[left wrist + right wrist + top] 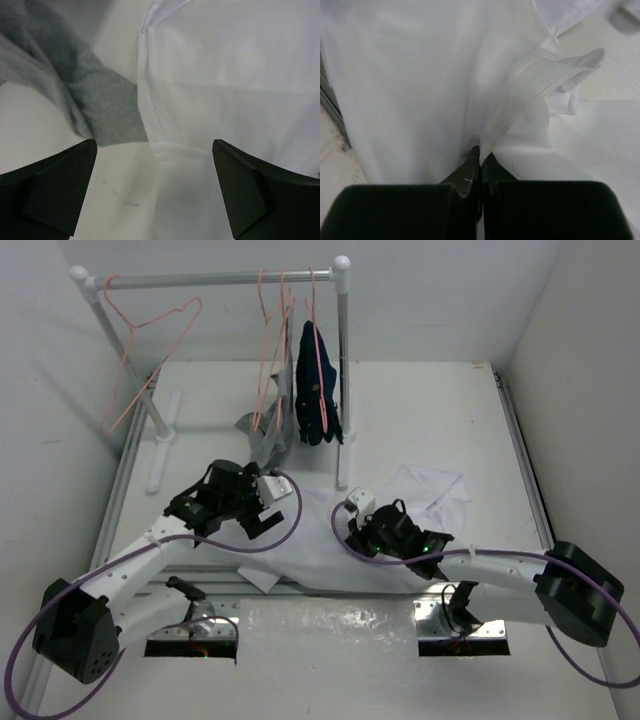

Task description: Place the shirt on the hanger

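A navy-blue garment (318,390) hangs from the white rail (200,280), a grey garment (268,445) just beside it reaching the table (430,410).

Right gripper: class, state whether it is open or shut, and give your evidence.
Shut on the shirt. In the wrist view the right gripper has its jaws closed together, with a fold of the white cloth pinched between their tips.

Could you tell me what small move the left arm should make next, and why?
Probably lower the left gripper and close it on the edge of the shirt. The right gripper is shut on a fold of that cloth, while the left one hangs open over the edge, with the grey garment right beside it, which is best avoided.
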